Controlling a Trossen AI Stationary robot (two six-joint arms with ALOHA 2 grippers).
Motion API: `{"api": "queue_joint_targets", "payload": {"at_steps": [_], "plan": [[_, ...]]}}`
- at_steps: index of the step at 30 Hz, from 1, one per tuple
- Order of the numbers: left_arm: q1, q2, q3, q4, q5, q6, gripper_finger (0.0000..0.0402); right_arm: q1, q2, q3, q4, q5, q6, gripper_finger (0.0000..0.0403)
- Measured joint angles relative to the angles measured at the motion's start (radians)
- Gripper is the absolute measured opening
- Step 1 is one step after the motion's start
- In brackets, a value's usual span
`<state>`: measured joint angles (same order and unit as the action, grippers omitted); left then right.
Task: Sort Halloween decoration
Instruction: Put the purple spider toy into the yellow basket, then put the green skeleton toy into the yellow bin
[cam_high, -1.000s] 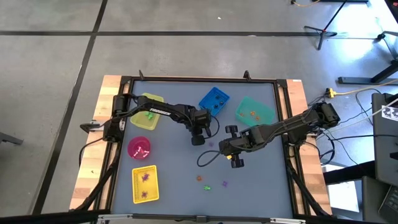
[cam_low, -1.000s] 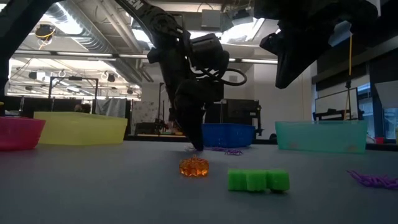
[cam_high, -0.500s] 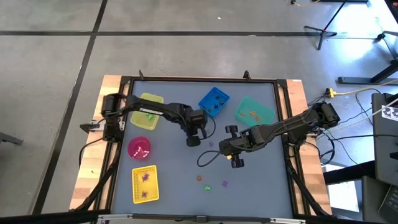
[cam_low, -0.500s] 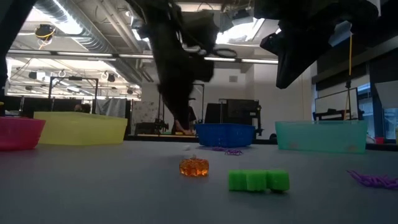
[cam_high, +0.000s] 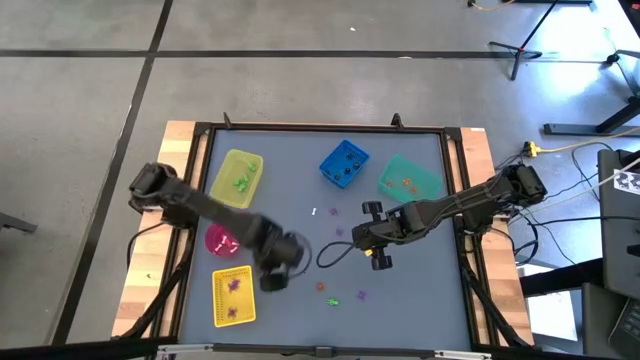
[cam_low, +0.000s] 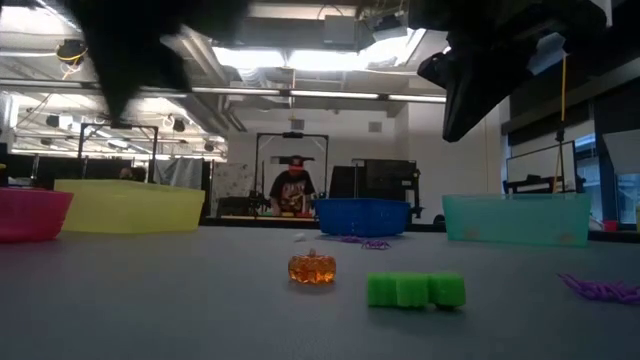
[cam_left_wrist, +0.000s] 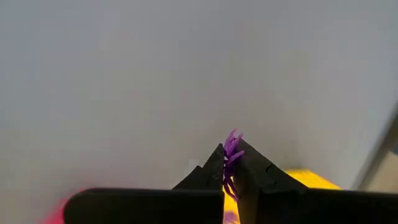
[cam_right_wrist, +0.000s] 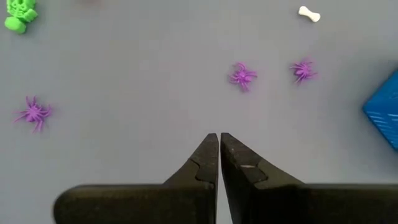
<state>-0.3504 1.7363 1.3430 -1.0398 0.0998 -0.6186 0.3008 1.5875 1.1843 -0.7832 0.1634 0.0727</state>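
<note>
My left gripper (cam_high: 272, 278) hangs over the near left of the table, beside the near yellow bin (cam_high: 233, 297), shut on a purple spider (cam_left_wrist: 231, 148). My right gripper (cam_right_wrist: 219, 138) is shut on nothing above the table's middle (cam_high: 375, 250). Loose decoration lies on the table: an orange pumpkin (cam_low: 312, 268), a green piece (cam_low: 415, 290), a purple spider (cam_high: 361, 296), two more purple spiders (cam_right_wrist: 242, 76) and a white bone (cam_right_wrist: 308, 14). My left gripper pinches the purple spider (cam_left_wrist: 230, 155) between its two fingertips from above, pointing down. Some legs stick out past the tips. The spider is lifted clear of the table.
A second yellow bin (cam_high: 237, 178), a blue bin (cam_high: 343, 163) and a teal bin (cam_high: 409, 178) stand along the far side. A pink bowl (cam_high: 222, 238) sits at the left. A person stands in the room beyond the table (cam_low: 293, 190).
My left gripper has risen from the table's middle and swung toward the near left, toward the near yellow bin, carrying the purple spider clear of the table. My right arm has kept still.
</note>
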Motion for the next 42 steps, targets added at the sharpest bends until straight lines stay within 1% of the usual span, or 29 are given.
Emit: {"api": "queue_joint_targets", "payload": {"at_steps": [4, 8, 13, 17, 20, 24, 33, 38, 42], "plan": [[-0.155, 0.0, 0.0, -0.002, -0.002, -0.164, 0.0, 0.0, 0.0, 0.0, 0.005, 0.0, 0.0, 0.0017], [-0.27, 0.0, 0.0, -0.007, -0.036, -0.315, 0.0, 0.0, 0.0, 0.0, 0.004, 0.0, 0.0, 0.0017], [-0.374, 0.0, 0.0, -0.007, -0.042, -0.477, 0.0, 0.0, 0.0, 0.0, 0.004, 0.0, 0.0, 0.0017], [-0.428, 0.0, 0.0, -0.007, -0.034, -0.556, 0.0, 0.0, 0.0, 0.0, 0.004, 0.0, 0.0, 0.0017], [-0.445, 0.0, 0.0, -0.008, -0.055, -0.611, 0.0012, 0.0, 0.0, 0.0, 0.004, 0.0, 0.0, 0.0017], [-0.448, 0.0, 0.0, -0.008, -0.072, -0.663, 0.005, 0.0, 0.0, 0.0, 0.004, 0.0, 0.0, 0.0017], [-0.446, 0.0, 0.0, -0.008, -0.092, -0.666, 0.0139, 0.0, 0.0, 0.0, 0.004, 0.0, 0.0, 0.0017], [-0.445, 0.0, 0.0, -0.008, -0.093, -0.664, 0.0174, 0.0, 0.0, 0.0, 0.004, 0.0, 0.0, 0.0017], [-0.431, 0.0, 0.0, 0.005, -0.114, -0.657, 0.0193, 0.0, 0.0, 0.0, 0.004, 0.0, 0.0, 0.0017]]}}
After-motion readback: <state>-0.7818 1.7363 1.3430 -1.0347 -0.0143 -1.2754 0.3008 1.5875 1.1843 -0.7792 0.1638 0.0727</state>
